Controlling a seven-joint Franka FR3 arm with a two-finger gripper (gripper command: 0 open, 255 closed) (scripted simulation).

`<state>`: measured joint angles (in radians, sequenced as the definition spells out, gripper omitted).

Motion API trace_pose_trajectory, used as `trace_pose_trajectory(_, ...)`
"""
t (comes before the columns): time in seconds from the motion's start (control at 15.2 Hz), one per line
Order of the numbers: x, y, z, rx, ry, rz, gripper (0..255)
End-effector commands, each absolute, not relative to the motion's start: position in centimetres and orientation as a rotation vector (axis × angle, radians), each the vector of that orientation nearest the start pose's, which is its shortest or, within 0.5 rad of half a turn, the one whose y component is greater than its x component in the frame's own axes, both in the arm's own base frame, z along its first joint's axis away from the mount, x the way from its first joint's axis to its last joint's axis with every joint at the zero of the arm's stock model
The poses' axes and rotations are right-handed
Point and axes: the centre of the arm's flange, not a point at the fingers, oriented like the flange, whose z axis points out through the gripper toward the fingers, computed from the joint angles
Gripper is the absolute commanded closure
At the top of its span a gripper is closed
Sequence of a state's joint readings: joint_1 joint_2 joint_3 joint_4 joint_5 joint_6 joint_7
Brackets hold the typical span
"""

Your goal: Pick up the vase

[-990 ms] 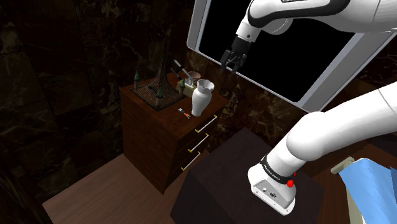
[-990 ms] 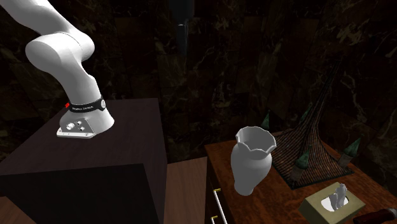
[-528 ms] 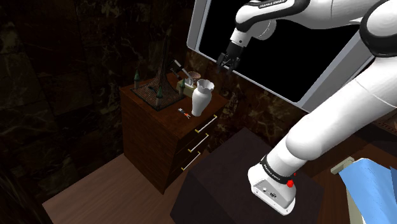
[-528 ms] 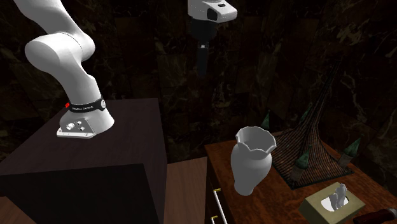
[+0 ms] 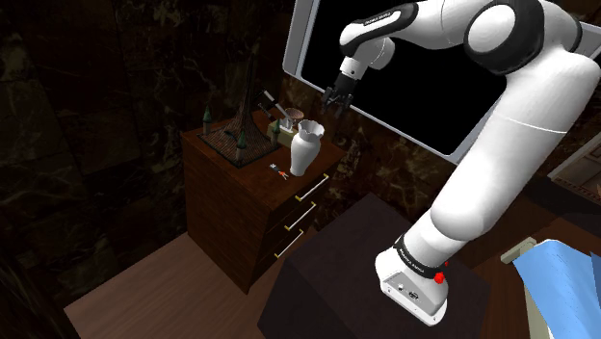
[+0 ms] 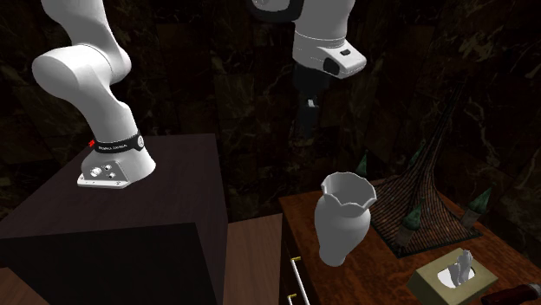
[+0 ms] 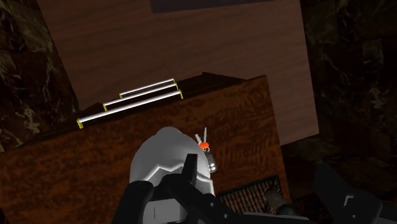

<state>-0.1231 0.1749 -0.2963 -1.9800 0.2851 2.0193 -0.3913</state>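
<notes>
A white vase (image 5: 304, 146) with a wavy rim stands upright near the front edge of a brown wooden dresser (image 5: 223, 207). My black gripper (image 5: 337, 96) hangs in the air above it, a little toward the shoulder view's right, clear of the rim. From the second exterior view the gripper (image 6: 302, 135) points down, above and to the left of the vase (image 6: 343, 217). Looking along the hand, the vase (image 7: 167, 160) sits beside one finger, and the gripper (image 7: 245, 207) is open with its fingers wide apart and nothing between them.
On the dresser top behind the vase stand a dark wire tower ornament (image 5: 239, 125) and a tissue box (image 6: 454, 275). A small red item (image 7: 204, 146) lies by the vase. Drawer handles (image 5: 306, 187) face the dark stand (image 5: 337, 279). A white-framed black area (image 5: 414, 87) lies behind the arm.
The arm has swung over; the gripper has moved toward the shoulder view's left and lower, closer to the vase. Its fingers have stayed open. The vase has not moved.
</notes>
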Motion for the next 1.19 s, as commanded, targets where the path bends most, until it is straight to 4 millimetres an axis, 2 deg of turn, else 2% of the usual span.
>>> trace_pose_trajectory(0.0,54.9,-23.6,35.8,-2.887,0.25,0.06,0)
trace_pose_trajectory(0.92,64.7,-35.7,24.1,-2.798,0.3,0.111,0)
trace_pose_trajectory(1.12,64.7,-35.7,22.5,-2.798,0.3,0.111,0)
